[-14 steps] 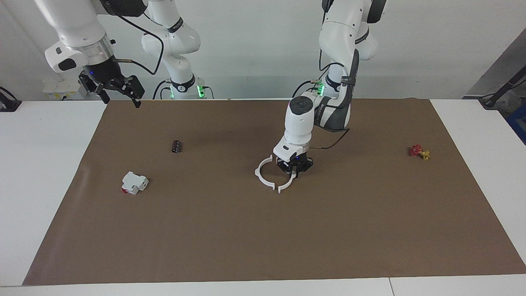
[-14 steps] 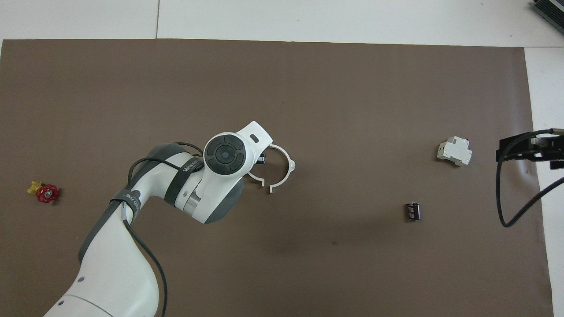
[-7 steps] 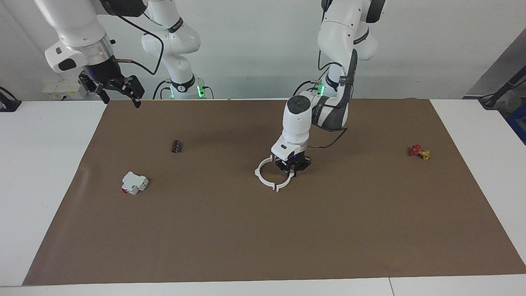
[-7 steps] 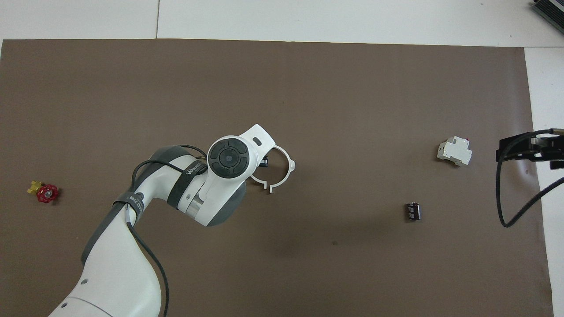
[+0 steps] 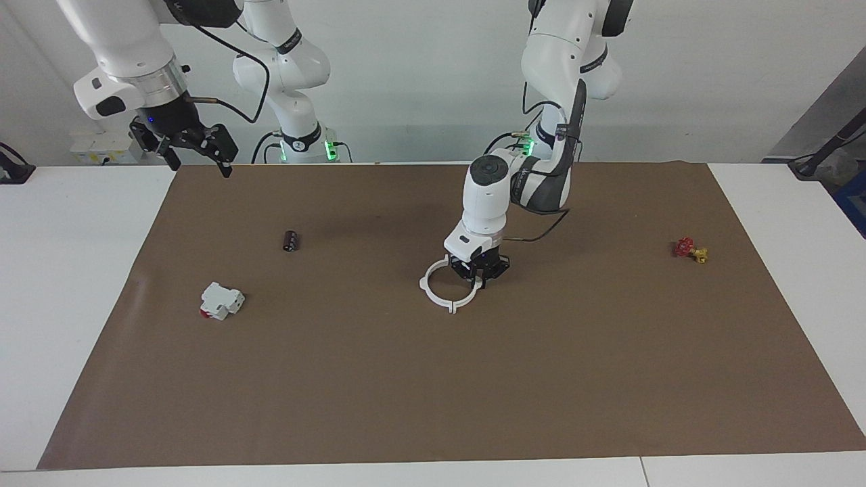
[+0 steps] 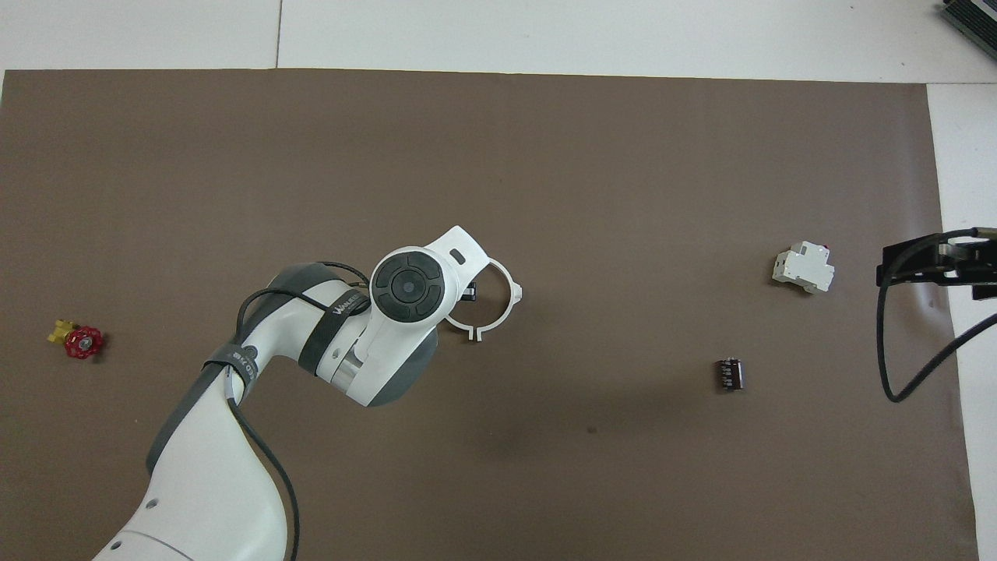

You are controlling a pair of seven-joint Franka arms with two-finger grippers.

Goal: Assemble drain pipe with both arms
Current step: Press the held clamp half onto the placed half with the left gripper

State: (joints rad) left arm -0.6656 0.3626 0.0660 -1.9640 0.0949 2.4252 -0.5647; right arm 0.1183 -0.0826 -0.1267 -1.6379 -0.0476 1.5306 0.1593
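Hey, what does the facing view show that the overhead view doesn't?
Only the facing view shows the left claw shut on one half of the drain pipe, and the right claw open, waiting above the table's edge. Only the overhead view shows the left arm's wrist covering that grip. Both show the white box, black cylinder and red valve.

Facing view: high camera across the table (image 5: 81,284), looking back at both arm bases, set well off; whole mat (image 5: 609,379) in shot.
Overhead view: camera above the robots' end, looking forward and steeply down, closer in.
Shared: the mat (image 6: 623,195) and all on it, turned half round between views.
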